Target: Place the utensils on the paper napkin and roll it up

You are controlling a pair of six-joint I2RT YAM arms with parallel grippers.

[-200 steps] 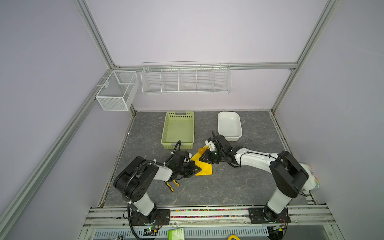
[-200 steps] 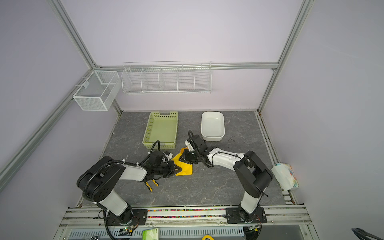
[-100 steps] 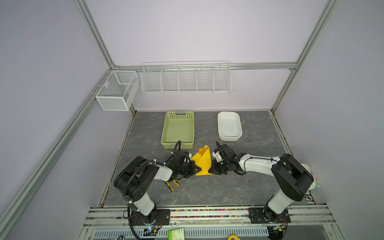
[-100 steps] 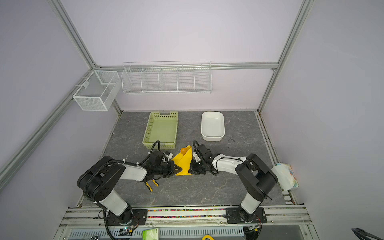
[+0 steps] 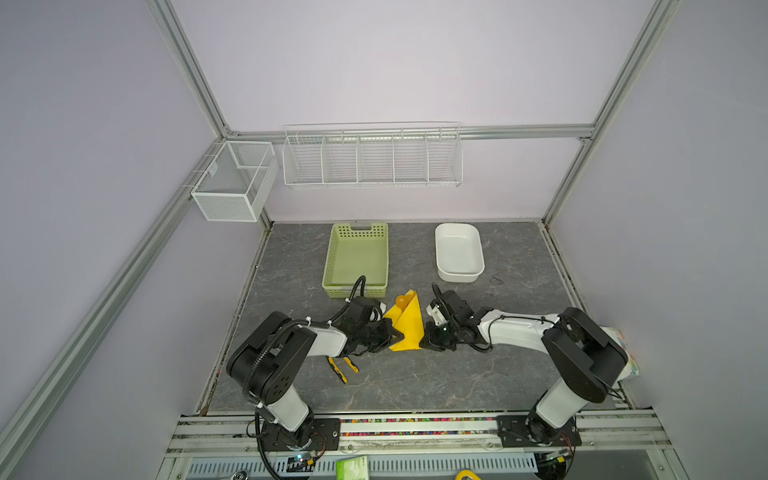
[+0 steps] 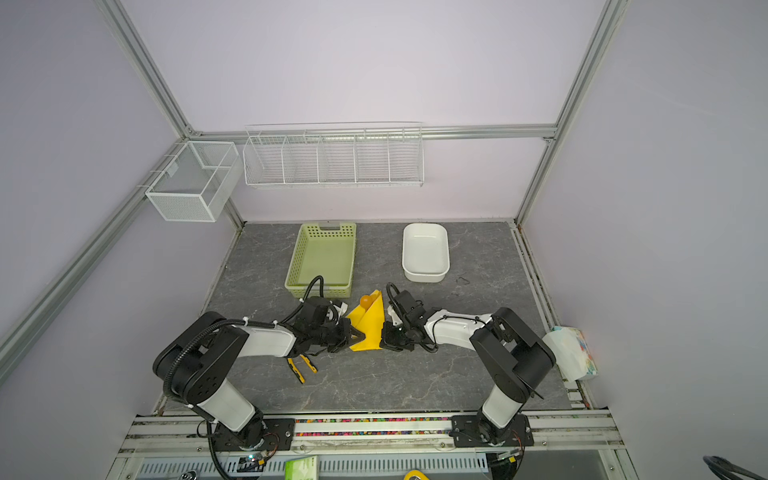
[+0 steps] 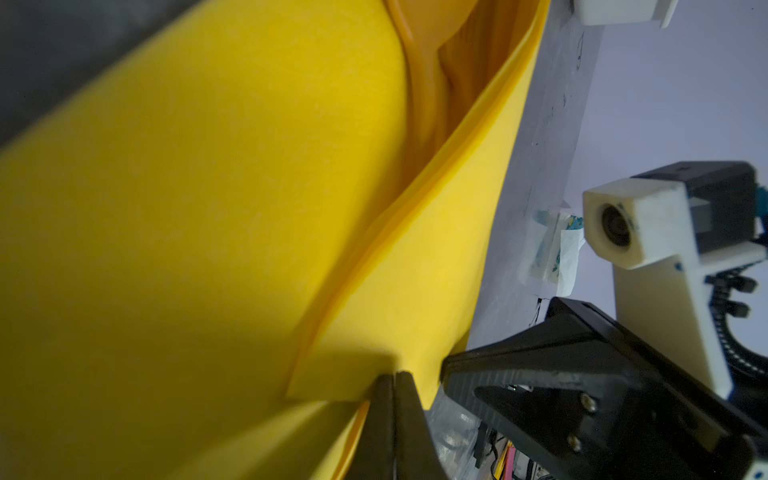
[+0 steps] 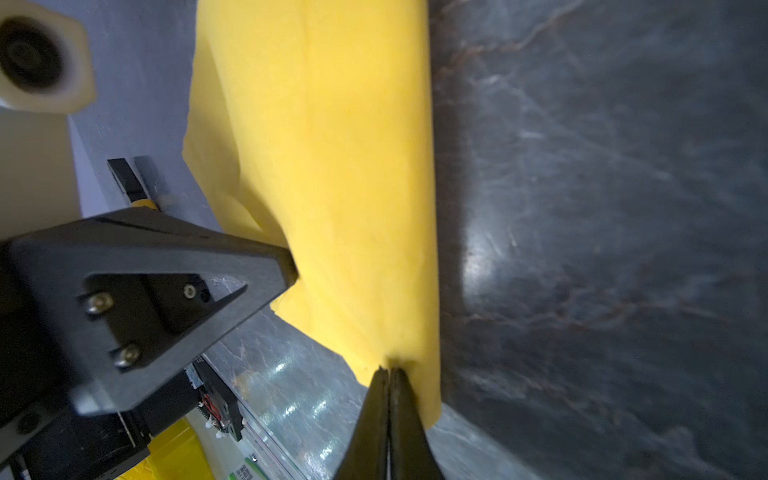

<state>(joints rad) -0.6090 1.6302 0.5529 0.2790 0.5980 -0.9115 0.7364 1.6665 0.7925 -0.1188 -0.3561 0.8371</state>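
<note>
The yellow paper napkin (image 5: 406, 324) (image 6: 368, 328) is folded over into a narrow tent between my two grippers in both top views. An orange spoon bowl (image 5: 401, 300) (image 6: 365, 300) sticks out at its far end. The rest of the utensils lies inside the fold, seen as orange shapes (image 7: 457, 62) in the left wrist view. My left gripper (image 5: 394, 336) (image 7: 394, 376) is shut on the napkin's near left edge. My right gripper (image 5: 424, 343) (image 8: 388, 370) is shut on the napkin (image 8: 332, 166) at its near right corner.
A pale green basket (image 5: 359, 286) stands just behind the napkin, with a white tub (image 5: 459, 276) to its right. Yellow-and-black pliers (image 5: 343, 368) lie under the left forearm. A tissue packet (image 6: 573, 353) sits at the right edge. Wire racks hang on the back wall.
My right gripper came from the napkin's far side to its near right corner and shut on it. The napkin stayed folded over. The left gripper stayed put.
</note>
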